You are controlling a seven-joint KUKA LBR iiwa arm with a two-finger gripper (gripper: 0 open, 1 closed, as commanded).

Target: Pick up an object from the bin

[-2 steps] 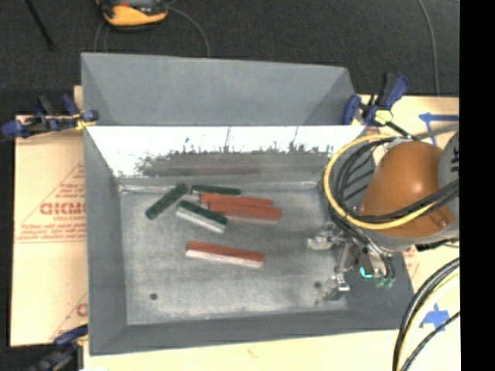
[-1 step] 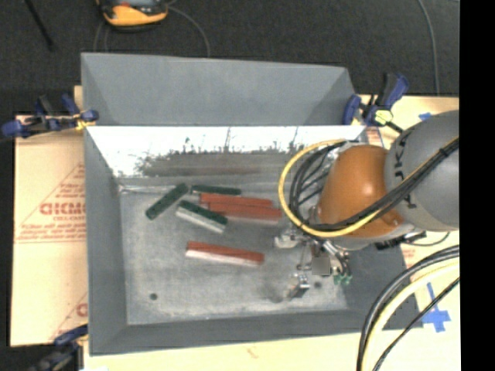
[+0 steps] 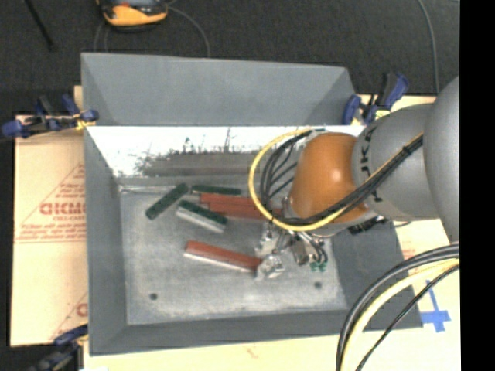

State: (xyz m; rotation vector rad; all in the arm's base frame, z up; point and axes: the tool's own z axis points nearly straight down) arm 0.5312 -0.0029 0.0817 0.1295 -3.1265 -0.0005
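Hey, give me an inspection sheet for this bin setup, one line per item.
Surface: grey metal bin, floor scuffed, dark smears on its back wall.
Job's things: red-brown bar lying flat mid-floor, its right end under the hand.
Clutter: second red-brown bar and dark green bars heaped toward the back.
Grippers: hand low over the front bar's right end.
Cables: yellow and black cables looped round the orange wrist cover.
Surroundings: orange-and-black device on the dark floor beyond the bin.

Up-left of the tool point(image 3: 272, 263): red-brown bar point(image 3: 229, 204), a dark green stick point(image 3: 217, 191) along its far side, a grey-green stick point(image 3: 203, 217) just beside. Farther left: tilted green rod point(image 3: 166, 202). Well beyond, up-left: orange-black handheld device point(image 3: 131, 3) on dark floor point(image 3: 255, 14).
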